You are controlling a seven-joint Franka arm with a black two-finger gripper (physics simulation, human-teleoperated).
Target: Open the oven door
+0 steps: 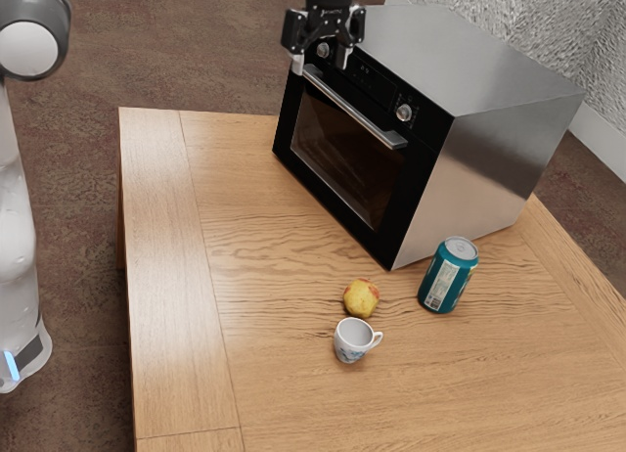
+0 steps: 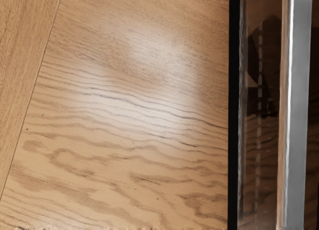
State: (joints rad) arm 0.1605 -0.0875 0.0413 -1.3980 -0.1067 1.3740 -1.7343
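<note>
Handle, a silver metal bar [image 1: 352, 108], runs lengthwise atop the black glass oven door [image 1: 337, 157], its end at the exterior view's left close below my wide-spread black two-finger gripper [image 1: 321, 63].

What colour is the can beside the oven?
The can is teal with a pale label panel, seen best in the exterior view.
</note>
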